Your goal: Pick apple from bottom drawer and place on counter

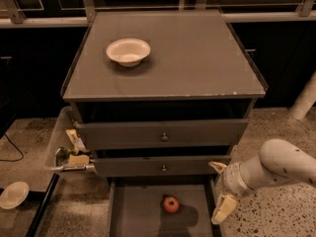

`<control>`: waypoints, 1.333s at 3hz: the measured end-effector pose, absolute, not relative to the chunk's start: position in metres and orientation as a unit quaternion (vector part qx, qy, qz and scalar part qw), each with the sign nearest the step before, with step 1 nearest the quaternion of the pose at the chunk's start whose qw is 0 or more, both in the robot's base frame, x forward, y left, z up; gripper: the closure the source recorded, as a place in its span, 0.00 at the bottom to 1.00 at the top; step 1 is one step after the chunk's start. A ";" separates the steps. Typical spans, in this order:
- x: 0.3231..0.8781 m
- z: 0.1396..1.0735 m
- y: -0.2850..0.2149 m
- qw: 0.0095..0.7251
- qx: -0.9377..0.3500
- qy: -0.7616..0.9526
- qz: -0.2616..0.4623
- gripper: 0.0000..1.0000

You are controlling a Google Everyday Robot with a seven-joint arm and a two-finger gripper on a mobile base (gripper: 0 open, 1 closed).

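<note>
The red apple (171, 204) lies on the flat grey floor of the pulled-out bottom drawer (133, 214), near its middle. The counter (187, 58) is the large grey top of the cabinet. My gripper (220, 190) is at the drawer's right wall, about a hand's width right of the apple and slightly above it. One cream finger (217, 166) points up-left and the other (224, 209) hangs down. The jaws stand wide apart and hold nothing.
A white bowl (128, 51) stands on the counter's left back part. Two knobbed drawers (163, 137) are shut above the open one. A clear bin with wrappers (69, 154) sits at the cabinet's left. A white plate (14, 195) lies on the floor at left.
</note>
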State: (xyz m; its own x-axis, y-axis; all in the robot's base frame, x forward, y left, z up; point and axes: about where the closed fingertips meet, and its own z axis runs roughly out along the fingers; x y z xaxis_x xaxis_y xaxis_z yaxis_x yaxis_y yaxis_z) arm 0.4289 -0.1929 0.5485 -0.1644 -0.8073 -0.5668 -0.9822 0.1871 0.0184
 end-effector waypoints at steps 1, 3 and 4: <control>0.438 0.477 -0.184 0.252 -0.598 0.726 0.228 0.00; 0.442 0.449 -0.181 0.257 -0.602 0.720 0.230 0.00; 0.460 0.389 -0.184 0.261 -0.600 0.724 0.218 0.00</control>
State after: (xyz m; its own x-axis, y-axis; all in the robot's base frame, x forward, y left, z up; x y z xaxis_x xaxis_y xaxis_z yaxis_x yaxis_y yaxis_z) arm 0.4598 -0.1844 0.3888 -0.1429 -0.7553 -0.6396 -0.9830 0.1834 0.0029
